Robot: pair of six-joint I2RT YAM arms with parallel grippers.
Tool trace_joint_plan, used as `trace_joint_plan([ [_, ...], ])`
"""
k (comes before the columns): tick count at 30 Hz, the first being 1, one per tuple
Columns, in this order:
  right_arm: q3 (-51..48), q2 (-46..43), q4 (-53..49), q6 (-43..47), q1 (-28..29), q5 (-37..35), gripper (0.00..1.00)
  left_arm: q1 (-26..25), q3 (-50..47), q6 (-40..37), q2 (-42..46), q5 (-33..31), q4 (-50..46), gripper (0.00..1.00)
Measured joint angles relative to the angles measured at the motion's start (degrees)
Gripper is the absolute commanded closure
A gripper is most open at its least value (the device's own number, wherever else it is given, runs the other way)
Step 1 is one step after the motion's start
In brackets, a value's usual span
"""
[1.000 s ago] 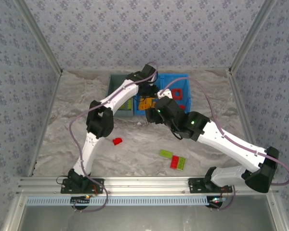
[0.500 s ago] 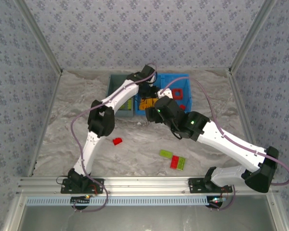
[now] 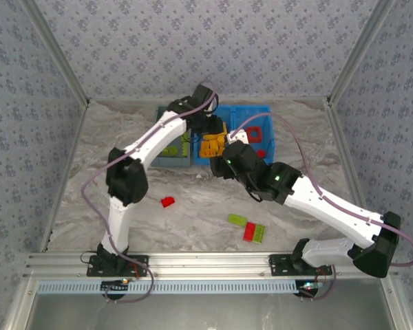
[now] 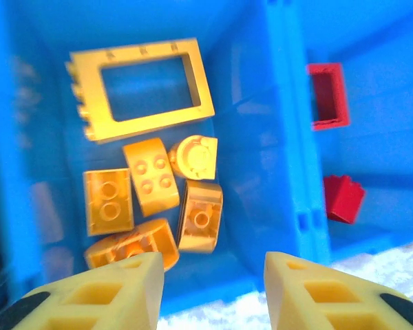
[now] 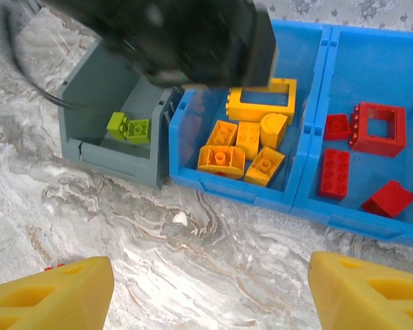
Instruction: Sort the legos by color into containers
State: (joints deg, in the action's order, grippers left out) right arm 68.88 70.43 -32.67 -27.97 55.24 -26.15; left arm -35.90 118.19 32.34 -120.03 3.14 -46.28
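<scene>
We are pulling left gripper [image 4: 210, 278] back above blue tray [image 4: 281, 130], elbow swinging outward; jaws apart, holding nothing. Orange bricks [image 4: 151, 185] lying in tray's left compartment. Right gripper [image 5: 210, 289] wide open, empty. Four loose bricks [image 3: 250, 231] waiting on table [image 3: 89, 179].

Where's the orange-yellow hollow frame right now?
In the right wrist view, the orange-yellow frame lies in the blue tray's left compartment, at its far end behind the loose orange-yellow bricks.

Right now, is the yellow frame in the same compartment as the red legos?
No, the yellow frame lies with yellow legos, across the divider from the red legos.
</scene>
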Motion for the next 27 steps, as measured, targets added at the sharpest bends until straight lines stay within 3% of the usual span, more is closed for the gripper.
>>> trace_joint_plan([
  [6, -4.37, -1.64, -1.53, -1.16, 1.33, -0.04, 0.28, -0.22, -8.31, 1.49, 15.78, -5.68, 2.27, 0.65],
  [11, -5.2, 1.09, -1.92, 0.5, 3.76, 2.78, 0.18, -1.64, -20.28, 2.75, 29.09, -9.6, 2.99, 0.56],
  [18, -0.11, 22.69, 0.09, 12.87, 11.58, 12.2, 0.1, -2.47, -42.21, 5.55, 56.72, -11.26, 0.55, 0.45],
  [27, 19.06, 46.25, -0.66, 26.25, 10.62, 15.96, 0.08, -2.43, -54.23, 10.75, 85.44, -10.45, -9.62, 0.41],
])
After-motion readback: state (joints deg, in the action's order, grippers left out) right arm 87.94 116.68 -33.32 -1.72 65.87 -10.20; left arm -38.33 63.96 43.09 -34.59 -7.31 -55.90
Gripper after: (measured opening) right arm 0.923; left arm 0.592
